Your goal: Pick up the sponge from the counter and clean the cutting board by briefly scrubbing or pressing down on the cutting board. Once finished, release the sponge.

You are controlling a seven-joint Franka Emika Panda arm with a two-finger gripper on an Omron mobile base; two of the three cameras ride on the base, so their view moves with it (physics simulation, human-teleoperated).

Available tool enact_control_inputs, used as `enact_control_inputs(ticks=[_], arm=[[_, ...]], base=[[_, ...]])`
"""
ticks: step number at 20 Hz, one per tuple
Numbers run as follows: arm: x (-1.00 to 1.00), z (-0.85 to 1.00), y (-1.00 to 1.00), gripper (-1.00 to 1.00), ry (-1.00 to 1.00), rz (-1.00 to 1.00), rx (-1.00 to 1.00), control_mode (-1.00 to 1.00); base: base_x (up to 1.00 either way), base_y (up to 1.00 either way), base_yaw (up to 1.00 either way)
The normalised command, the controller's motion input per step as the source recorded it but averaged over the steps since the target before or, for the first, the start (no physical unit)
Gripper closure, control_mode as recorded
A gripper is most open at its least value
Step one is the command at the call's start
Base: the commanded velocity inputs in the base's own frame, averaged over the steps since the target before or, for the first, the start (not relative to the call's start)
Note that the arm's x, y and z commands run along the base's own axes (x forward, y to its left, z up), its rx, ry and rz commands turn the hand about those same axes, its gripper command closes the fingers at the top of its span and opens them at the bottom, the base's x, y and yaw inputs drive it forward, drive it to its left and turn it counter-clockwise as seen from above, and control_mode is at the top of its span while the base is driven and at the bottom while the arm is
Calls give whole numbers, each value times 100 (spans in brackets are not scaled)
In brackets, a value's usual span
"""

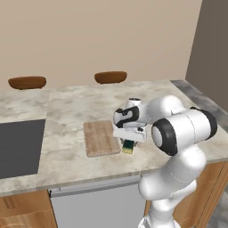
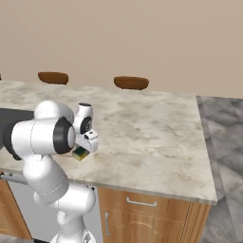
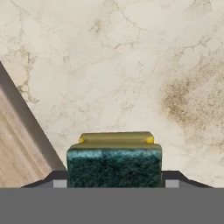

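Tool (image 3: 113, 183) clamping sponge (image 3: 114, 164), green over yellow

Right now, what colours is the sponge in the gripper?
The sponge is dark green on one layer and yellow on the other, clearest in the hand view.

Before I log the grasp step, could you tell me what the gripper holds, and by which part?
The gripper is shut on the sponge, its fingertips pressing the sponge's two opposite long sides, above the counter.
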Motion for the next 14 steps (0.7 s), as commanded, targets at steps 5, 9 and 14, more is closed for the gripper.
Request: enact_control_inputs(ticks=[5,9,14], arm=[[-22,46,36,100,-12,0,0,-100],[6,9,39,100,0,0,0,-100],[49,-7,27,100,0,0,0,-100]], base=[[0,0,0],[0,0,0],[0,0,0]])
